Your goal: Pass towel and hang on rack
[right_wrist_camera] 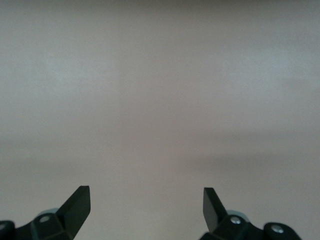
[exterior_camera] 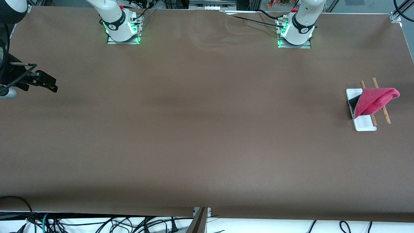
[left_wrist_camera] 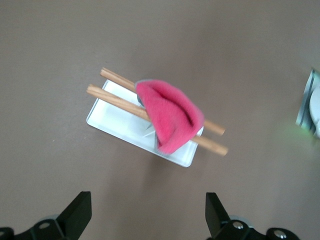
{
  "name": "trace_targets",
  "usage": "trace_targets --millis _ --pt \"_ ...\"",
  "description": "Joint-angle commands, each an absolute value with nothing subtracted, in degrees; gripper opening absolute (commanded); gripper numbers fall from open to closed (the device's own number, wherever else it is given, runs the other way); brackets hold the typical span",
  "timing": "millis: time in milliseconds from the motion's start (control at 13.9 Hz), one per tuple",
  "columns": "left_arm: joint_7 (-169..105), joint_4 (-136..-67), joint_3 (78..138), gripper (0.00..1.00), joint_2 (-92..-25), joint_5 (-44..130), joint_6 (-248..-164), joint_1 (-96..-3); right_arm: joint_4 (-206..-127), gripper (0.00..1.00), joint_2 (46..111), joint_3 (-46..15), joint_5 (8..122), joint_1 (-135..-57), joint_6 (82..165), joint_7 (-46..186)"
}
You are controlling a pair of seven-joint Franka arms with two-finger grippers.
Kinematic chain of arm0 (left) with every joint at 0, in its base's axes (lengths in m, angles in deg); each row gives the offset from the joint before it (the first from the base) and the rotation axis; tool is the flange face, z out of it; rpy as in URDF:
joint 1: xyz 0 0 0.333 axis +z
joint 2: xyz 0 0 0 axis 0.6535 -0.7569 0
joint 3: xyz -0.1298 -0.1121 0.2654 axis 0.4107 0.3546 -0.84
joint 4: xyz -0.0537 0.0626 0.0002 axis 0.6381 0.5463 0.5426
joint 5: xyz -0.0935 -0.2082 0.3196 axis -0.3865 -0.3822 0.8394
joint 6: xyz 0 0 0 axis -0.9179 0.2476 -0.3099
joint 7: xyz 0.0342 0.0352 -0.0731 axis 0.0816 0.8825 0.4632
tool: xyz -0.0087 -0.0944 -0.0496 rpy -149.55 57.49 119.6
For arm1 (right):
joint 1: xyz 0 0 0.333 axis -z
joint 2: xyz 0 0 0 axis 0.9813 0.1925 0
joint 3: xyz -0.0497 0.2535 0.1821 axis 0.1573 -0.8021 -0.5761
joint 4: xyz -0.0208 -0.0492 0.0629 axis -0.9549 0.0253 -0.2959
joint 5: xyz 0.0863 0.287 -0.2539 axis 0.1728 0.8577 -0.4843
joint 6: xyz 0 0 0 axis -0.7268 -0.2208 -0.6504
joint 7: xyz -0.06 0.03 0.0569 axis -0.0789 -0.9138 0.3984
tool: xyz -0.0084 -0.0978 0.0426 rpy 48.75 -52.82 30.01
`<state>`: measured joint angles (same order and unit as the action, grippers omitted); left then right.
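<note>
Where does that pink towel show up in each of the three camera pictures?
Front view: the towel is draped over the rack, at the left arm's end of the table.
Left wrist view: the towel sits mid-picture, across both rods, with the left tool open above it.
Right wrist view: not in it.
Shared landmark: the rack's white base.

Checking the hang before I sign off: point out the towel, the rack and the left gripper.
towel point(exterior_camera: 375, 98): front view, pink face draped over the rods.
rack point(exterior_camera: 364, 124): front view, bare white base.
left gripper point(left_wrist_camera: 148, 215): left wrist view, open, above the rack.
</note>
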<state>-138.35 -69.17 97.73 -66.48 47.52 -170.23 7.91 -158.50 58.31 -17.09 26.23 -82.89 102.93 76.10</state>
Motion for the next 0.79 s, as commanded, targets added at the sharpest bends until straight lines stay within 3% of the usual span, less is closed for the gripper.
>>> trace_targets --millis 0,360,720 --pt "-122.0 -69.1 98.4 1.00 -62.7 49.5 -165.7 3.6 -157.0 1.00 59.0 -17.4 26.2 -82.2 102.2 75.0" --pt "-93.3 -69.8 99.8 1.00 -56.8 48.8 -160.2 -6.8 -156.9 1.00 59.0 -17.4 26.1 -82.2 102.2 75.0" --pt "-66.1 -71.0 110.3 1.00 -54.9 49.7 -160.2 -8.3 -156.9 1.00 59.2 -17.4 26.2 -82.2 102.3 75.0"
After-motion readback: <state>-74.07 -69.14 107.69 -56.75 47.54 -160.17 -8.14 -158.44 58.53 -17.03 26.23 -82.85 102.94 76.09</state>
